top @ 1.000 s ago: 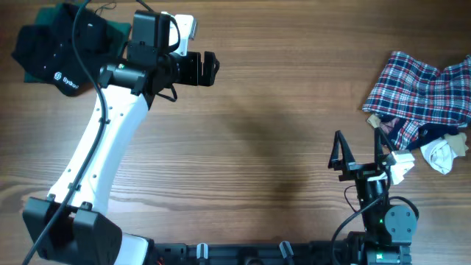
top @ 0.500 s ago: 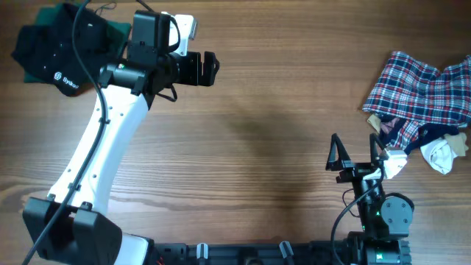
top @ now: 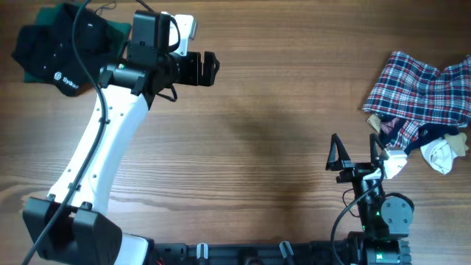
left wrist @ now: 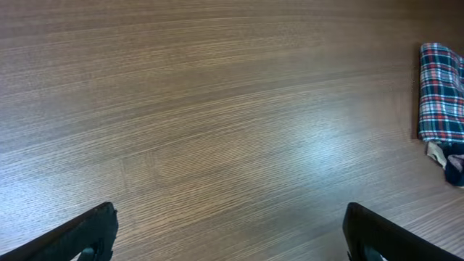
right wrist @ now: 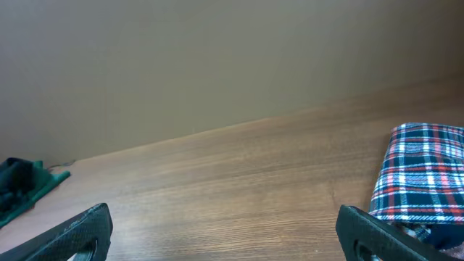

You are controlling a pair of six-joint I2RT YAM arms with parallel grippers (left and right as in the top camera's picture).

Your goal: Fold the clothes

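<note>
Two grippers hang empty, jaws spread wide: the right gripper [top: 356, 147] just beside the near-left corner of the crumpled plaid garment [top: 423, 92], the left gripper [top: 211, 68] well apart from it across the bare wooden table [top: 280, 110]. Farthest from the plaid, a black shirt [top: 51, 51] lies bundled over a dark green garment [top: 118, 29]. The plaid seems next: the right gripper would pinch a hem and pull it leftward onto open wood, since its far side runs out of view.
</note>
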